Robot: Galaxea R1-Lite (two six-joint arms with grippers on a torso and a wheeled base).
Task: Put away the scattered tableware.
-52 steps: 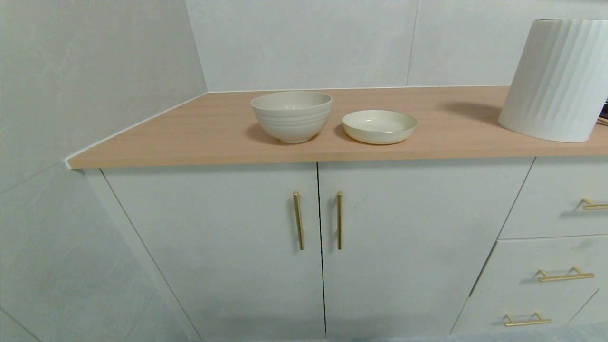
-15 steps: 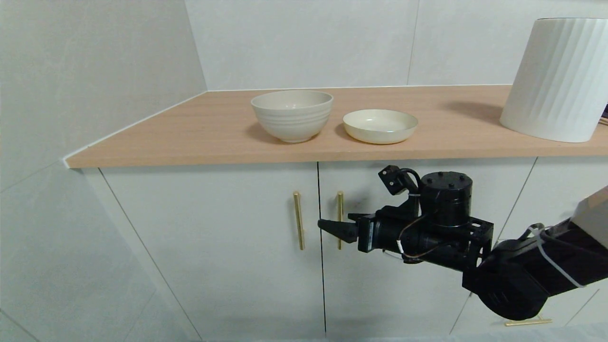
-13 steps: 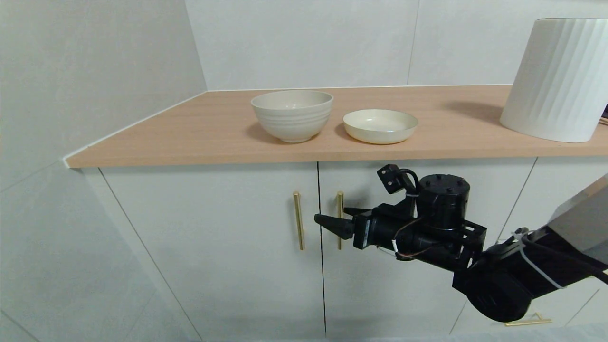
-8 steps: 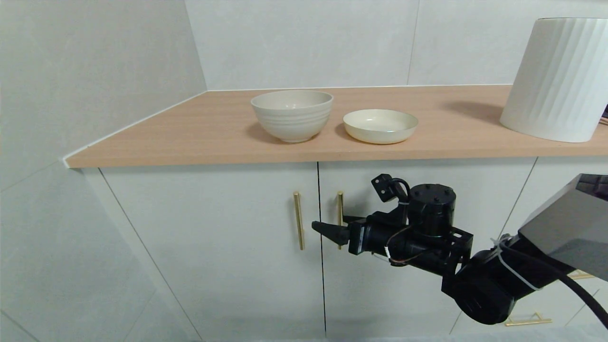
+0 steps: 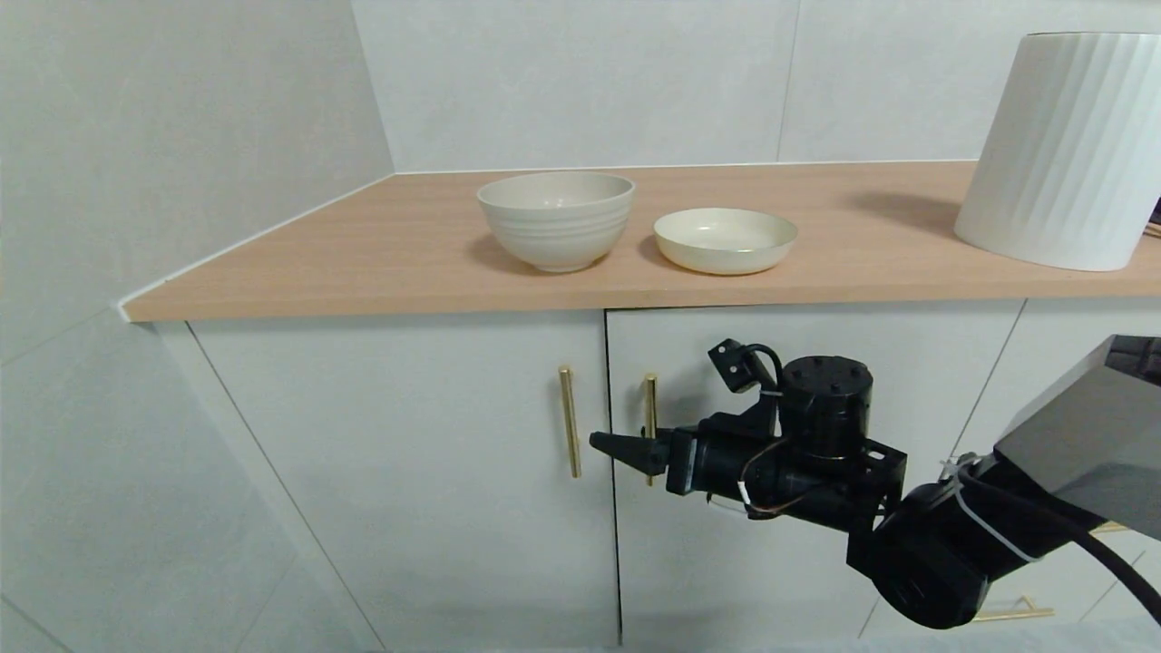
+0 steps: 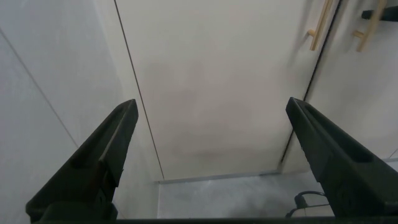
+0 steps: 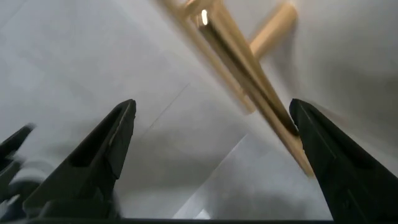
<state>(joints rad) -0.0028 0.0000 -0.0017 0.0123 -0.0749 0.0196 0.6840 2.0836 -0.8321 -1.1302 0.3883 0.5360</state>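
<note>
a: entry 1, tableware. where is it, and which way up?
b: the ribbed beige ceramic bowl point(image 5: 555, 220) stands upright on the light wooden countertop point(image 5: 363, 263), mouth up, near the front edge. the shallow cream round dish point(image 5: 725, 239) lies flat just beside it, on the robot's right, mouth up. there is a narrow gap between them, no touching. both are round, so there is no long axis to log.
a: right arm?
b: the right gripper point(image 5: 626, 444) is below the countertop, in front of the cabinet. its body lies level and its fingers point toward the robot's left. it crosses the slim brass bar handle point(image 5: 650, 399) of the right-hand white cabinet door point(image 5: 726, 580); that bar's long axis is vertical. in the right wrist view the fingers point(image 7: 99, 155) are spread wide, released, with the brass bar showing in the gap. contact with the bar: cannot tell.
a: left arm?
b: the left gripper point(image 6: 211, 106) has its fingers spread, nothing held, and faces the lower part of the left-hand white cabinet door point(image 6: 217, 93), with grey floor point(image 6: 217, 199) beneath.
a: other items?
b: a second brass handle point(image 5: 569, 422) on the left-hand door, vertical, just beside the first. a tall white ribbed cylinder point(image 5: 1061, 150) on the countertop, well apart from the dish on the robot's right.
</note>
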